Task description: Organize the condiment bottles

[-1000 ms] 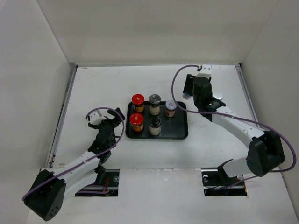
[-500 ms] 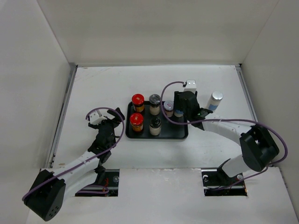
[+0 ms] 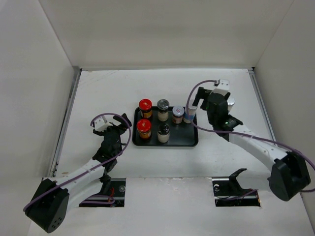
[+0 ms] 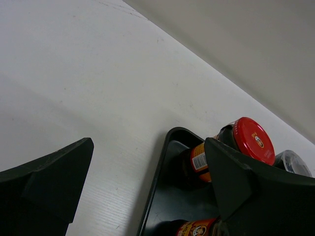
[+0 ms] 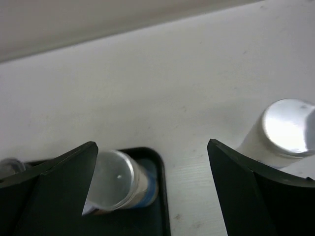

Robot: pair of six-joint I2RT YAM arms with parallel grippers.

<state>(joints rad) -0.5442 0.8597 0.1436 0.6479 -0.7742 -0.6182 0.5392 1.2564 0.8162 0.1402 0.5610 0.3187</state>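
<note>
White bottle (image 5: 118, 183) stands beside right end effector (image 5: 151, 145).

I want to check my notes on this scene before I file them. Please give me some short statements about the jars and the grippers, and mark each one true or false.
1. Two red-lidded jars stand in the tray. True.
2. The right gripper is shut on a white bottle. False: it is open and holds nothing.
3. One silver-capped bottle stands on the table, outside the tray. True.
4. The left gripper holds a red-lidded jar. False: it is open and empty, to the left of the tray.
</note>
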